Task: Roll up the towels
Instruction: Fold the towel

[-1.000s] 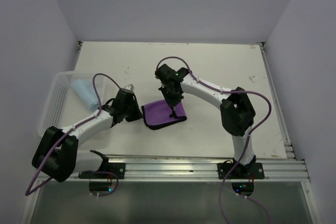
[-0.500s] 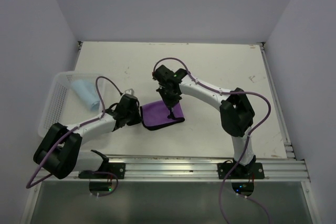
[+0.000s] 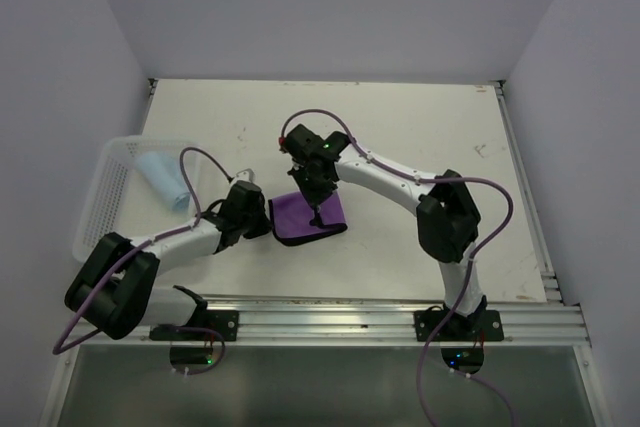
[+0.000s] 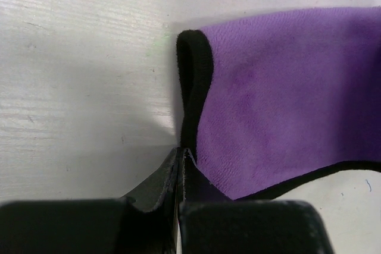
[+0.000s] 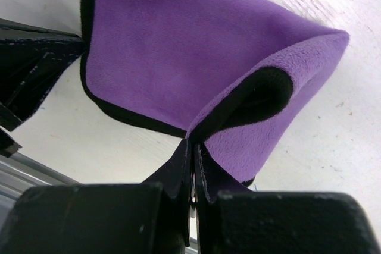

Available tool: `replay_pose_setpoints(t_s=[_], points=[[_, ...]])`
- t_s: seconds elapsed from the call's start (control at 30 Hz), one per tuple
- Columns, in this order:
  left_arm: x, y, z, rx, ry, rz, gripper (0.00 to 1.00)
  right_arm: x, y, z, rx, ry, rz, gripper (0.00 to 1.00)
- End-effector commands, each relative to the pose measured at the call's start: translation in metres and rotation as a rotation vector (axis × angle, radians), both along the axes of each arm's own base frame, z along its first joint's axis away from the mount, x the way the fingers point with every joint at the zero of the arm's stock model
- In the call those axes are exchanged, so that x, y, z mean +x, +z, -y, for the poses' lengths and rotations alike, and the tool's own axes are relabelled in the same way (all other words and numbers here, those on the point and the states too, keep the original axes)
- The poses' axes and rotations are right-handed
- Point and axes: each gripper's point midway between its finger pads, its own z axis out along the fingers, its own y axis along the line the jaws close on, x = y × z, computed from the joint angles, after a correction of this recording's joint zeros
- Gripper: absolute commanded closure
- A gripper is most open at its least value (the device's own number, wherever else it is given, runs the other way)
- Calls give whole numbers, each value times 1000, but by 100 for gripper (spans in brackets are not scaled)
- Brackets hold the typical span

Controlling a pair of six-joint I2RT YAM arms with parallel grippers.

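The dark towel (image 3: 296,219), purple face up with a black rim, lies folded at the table's middle. My left gripper (image 3: 270,222) sits at its left edge, jaws shut, pinching the black rolled rim (image 4: 193,75). My right gripper (image 3: 317,215) is shut on the towel's lifted right edge, which curls over the purple face (image 5: 166,46) in a loop. The light blue towel (image 3: 162,179) lies rolled in the white basket (image 3: 92,209) at the left.
The basket overhangs the table's left edge beside the left arm. Grey walls close in the table at the back and sides. An aluminium rail (image 3: 380,312) runs along the near edge.
The right gripper has shifted left. The right gripper has drawn the towel's right edge leftwards over it, so the purple patch is now narrower.
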Motion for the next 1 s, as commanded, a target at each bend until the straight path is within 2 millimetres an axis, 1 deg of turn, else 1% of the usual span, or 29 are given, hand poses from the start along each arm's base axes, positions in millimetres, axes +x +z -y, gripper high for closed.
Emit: replay_pose_setpoints(t_s=[0.0, 0.07, 0.13, 0.17, 0.2, 0.3, 0.33, 0.4, 0.43, 0.67, 0.87, 0.97], points=[[0, -3, 2, -19, 15, 9, 100, -2, 4, -21, 34, 47, 3, 99], [-1, -4, 1, -20, 18, 6, 100, -3, 2, -26, 34, 55, 3, 99], [-1, -4, 1, -23, 19, 9, 100, -5, -3, -29, 24, 62, -7, 99], [-1, -4, 1, -23, 19, 11, 100, -4, -2, -33, 30, 65, -2, 99], [-1, -4, 1, -23, 19, 11, 100, -5, -6, -33, 22, 65, -9, 99], [-2, -4, 0, -24, 20, 10, 100, -7, -5, -44, 47, 79, -18, 99], [-2, -4, 0, -23, 21, 11, 100, -7, -9, -46, 44, 77, -26, 99], [-3, -5, 0, -24, 20, 9, 100, -7, -8, -51, 48, 83, -25, 99], [-3, -5, 0, -24, 20, 9, 100, -8, -12, -54, 46, 86, -30, 99], [-4, -5, 0, -25, 19, 8, 100, -9, -16, -69, 53, 105, -34, 99], [-5, -5, 0, -26, 18, 9, 100, -12, -24, -76, 49, 112, -47, 99], [-4, -4, 0, -27, 18, 14, 100, -13, -31, -77, 38, 110, -56, 99]])
